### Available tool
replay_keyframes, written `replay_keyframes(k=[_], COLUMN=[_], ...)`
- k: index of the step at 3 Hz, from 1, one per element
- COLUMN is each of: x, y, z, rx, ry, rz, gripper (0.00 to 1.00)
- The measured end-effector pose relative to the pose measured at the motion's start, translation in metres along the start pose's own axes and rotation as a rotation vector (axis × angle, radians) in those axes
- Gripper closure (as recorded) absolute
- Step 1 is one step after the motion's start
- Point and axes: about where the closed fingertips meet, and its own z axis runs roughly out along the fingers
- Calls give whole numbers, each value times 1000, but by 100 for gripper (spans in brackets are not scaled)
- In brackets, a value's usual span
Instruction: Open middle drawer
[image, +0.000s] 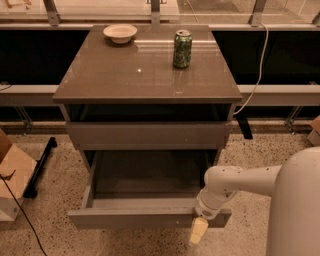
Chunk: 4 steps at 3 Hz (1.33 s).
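Note:
The middle drawer (135, 218) is pulled well out of the grey-brown cabinet. Its flat front panel faces me low in the camera view, and its inside (145, 175) looks empty. My gripper (199, 230) is at the right part of that front panel, hanging over its top edge, with the cream tip pointing down in front of the panel. My white arm (240, 182) reaches in from the lower right. A shut drawer front (149, 135) sits above the open drawer. Any drawer below is hidden.
On the cabinet top (125, 75) stand a green can (182, 48) and a white bowl (120, 33). A cardboard box (12, 175) and a black stand (40, 167) sit on the speckled floor to the left. A white cable (260, 65) hangs at the right.

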Motion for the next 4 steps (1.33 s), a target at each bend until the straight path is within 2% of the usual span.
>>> replay_keyframes(k=[1, 2, 3, 4], x=[11, 22, 32, 40], y=[18, 30, 43, 46], z=[-3, -6, 2, 15], rx=[-61, -96, -164, -216], ry=[27, 12, 3, -12], rz=[-46, -68, -95, -69], gripper=[27, 50, 47, 16])
